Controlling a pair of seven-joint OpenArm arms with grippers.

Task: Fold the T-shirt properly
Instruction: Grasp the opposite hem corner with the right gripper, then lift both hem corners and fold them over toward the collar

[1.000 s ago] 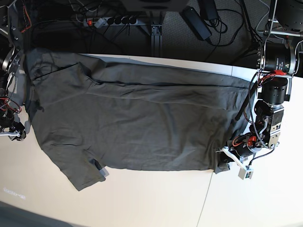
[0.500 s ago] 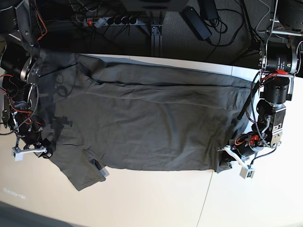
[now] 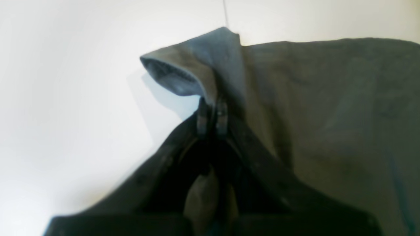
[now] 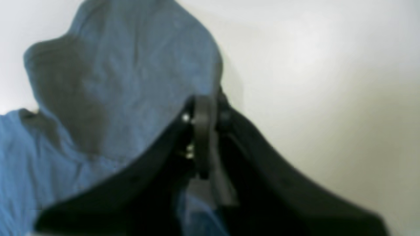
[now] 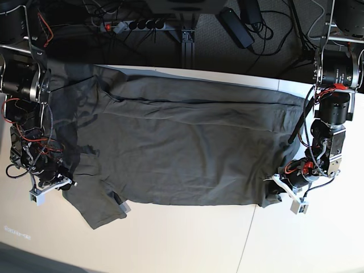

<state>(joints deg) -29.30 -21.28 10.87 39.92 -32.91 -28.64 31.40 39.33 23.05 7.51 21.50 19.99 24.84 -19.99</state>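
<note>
Two grips set | our left fingers point(image 3: 211, 114) pinch the T-shirt point(image 5: 182, 148) hem corner at 4 o'clock | our right fingers point(image 4: 205, 114) clamp its sleeve edge at 8 o'clock | shirt spread on the counter point(image 5: 187, 239), far edge doubled over | remaining folds still ahead, we judge

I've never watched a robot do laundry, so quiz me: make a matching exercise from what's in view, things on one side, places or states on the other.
Things:
1. T-shirt
2. left gripper
3. right gripper
4. power strip

Places or states:
A. shut on the shirt's corner near the table seam
B. on the dark floor behind the table
C. spread across the white table
D. shut at the sleeve end

Pairs: 1-C, 2-A, 3-D, 4-B
</note>
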